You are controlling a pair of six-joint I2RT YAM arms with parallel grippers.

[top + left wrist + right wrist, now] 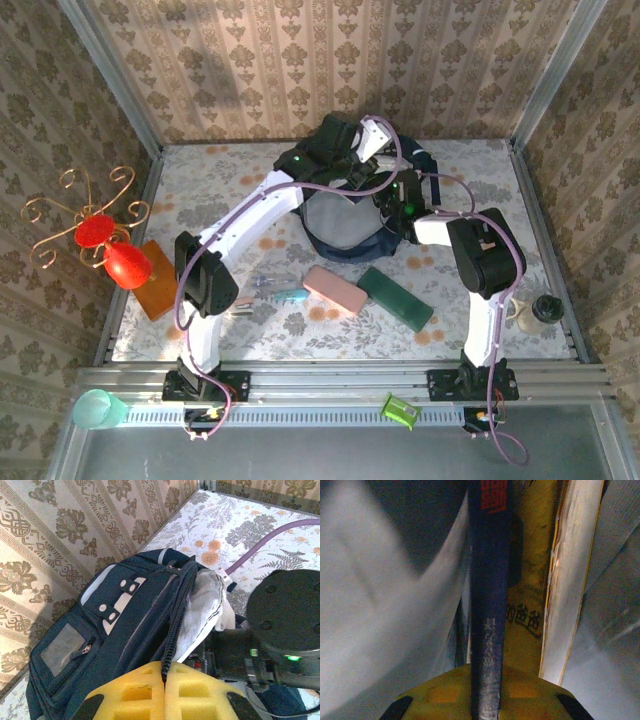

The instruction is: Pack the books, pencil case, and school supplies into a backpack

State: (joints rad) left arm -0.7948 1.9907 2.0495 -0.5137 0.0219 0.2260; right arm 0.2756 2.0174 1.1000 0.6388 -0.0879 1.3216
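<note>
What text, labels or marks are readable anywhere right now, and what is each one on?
Navy book in the right gripper: red characters at its far end and pale print along its edge, both too blurred to read.
Yellow book: a few dark characters, too blurred to quote.
Backpack: no lettering visible.
Top view: nothing legible.

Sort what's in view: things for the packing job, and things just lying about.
Job: backpack, navy book, yellow book, pink pencil case, teal-handled tool.
Lying about: orange-brown slab, red ornament, teal cup, small jar.
</note>
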